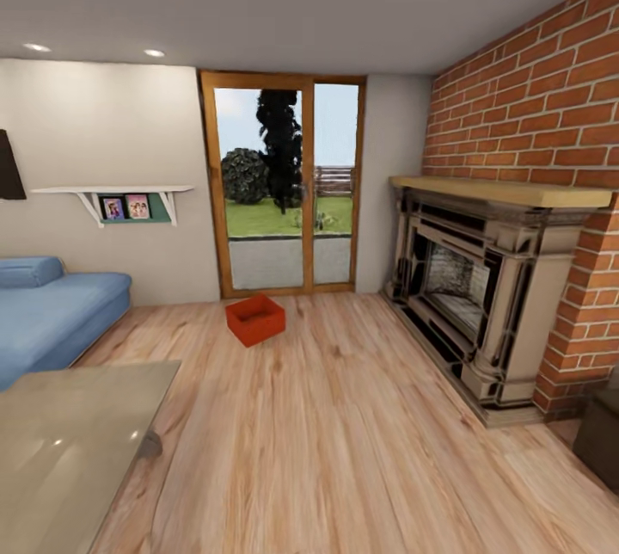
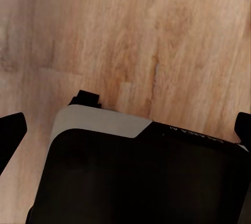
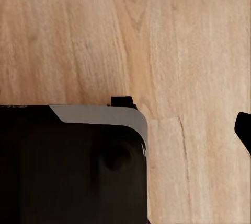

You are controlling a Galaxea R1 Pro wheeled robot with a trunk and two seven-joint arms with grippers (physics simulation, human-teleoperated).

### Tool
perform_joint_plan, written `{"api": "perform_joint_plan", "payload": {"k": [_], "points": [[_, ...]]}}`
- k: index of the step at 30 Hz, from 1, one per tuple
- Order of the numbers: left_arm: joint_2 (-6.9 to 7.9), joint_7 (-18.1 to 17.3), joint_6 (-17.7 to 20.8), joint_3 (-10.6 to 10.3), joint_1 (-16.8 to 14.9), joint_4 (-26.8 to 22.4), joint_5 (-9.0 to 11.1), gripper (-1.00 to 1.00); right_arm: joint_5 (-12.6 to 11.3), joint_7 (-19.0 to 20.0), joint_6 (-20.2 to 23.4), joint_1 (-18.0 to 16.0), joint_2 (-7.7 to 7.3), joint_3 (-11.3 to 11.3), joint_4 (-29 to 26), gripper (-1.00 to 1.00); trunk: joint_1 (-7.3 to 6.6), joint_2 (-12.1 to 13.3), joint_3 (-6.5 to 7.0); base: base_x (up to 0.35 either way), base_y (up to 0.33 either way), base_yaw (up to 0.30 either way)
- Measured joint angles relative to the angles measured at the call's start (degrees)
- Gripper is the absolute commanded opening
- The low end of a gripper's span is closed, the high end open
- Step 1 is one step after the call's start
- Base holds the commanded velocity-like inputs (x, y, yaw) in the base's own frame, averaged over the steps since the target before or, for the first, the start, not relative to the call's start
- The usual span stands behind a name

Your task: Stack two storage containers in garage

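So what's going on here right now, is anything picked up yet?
Nothing is held yet. The robot is in the living room, and one orange-red storage container sits on the wood floor in front of the glass door, between the blue sofa and the fireplace. Both wrist cameras look down at bare planks.

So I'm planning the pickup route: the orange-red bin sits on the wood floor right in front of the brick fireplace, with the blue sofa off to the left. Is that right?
Not quite. In the head view the orange-red bin sits on the wood floor in front of the glass patio door, not the fireplace, which stands off to the right. The blue sofa is at the left, as you said.
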Motion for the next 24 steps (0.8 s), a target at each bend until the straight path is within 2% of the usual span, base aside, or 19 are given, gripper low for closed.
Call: {"api": "perform_joint_plan", "payload": {"k": [16,24], "points": [[0.00,0.0,0.0,0.0,0.0,0.0,0.0,1.00,0.1,-0.2,0.0,0.0,-0.07,0.2,0.0,1.00,0.00,0.0,0.00,0.332,0.000,0.003],[0.00,0.0,0.1,0.0,0.0,0.0,0.0,1.00,-0.4,-0.4,-0.1,0.0,-0.01,-0.7,0.0,1.00,0.00,0.0,0.00,0.332,0.000,0.000]]}}
